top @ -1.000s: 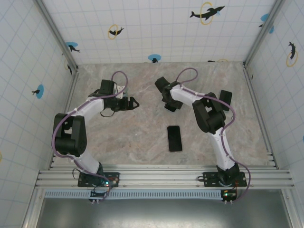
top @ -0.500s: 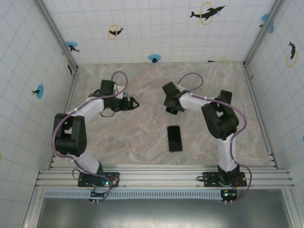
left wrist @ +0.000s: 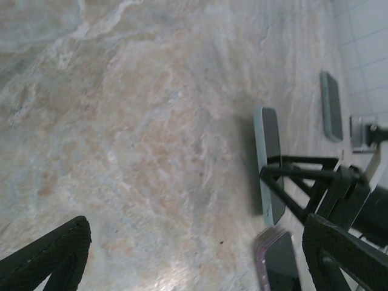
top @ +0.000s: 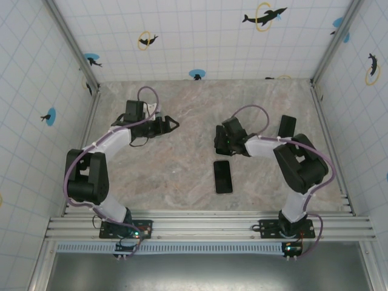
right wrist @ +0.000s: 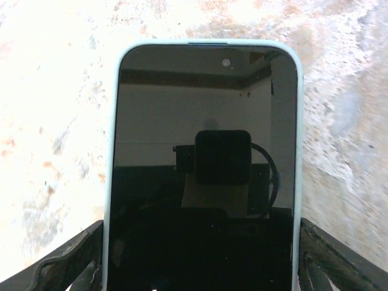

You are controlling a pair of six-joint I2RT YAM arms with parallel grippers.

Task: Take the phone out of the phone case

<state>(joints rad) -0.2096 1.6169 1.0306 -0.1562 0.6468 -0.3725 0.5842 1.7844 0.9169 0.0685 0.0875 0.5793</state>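
A dark-screened phone sits in a pale blue phone case. My right gripper is shut on the case's two long sides, one finger at each lower corner of the right wrist view. From the left wrist view the cased phone appears edge-on, raised off the marble in the right gripper's fingers. From above, the right gripper is at mid-table. My left gripper stands open over bare marble to the left, with nothing between its fingers.
A second phone in a pinkish case lies flat just in front of the right gripper, seen also from the left wrist. A third dark phone lies near the right wall. Tiled walls enclose the marble table.
The right gripper has carried the cased phone toward the near side, closer to the pink-cased phone. The left gripper has shifted slightly toward the back.
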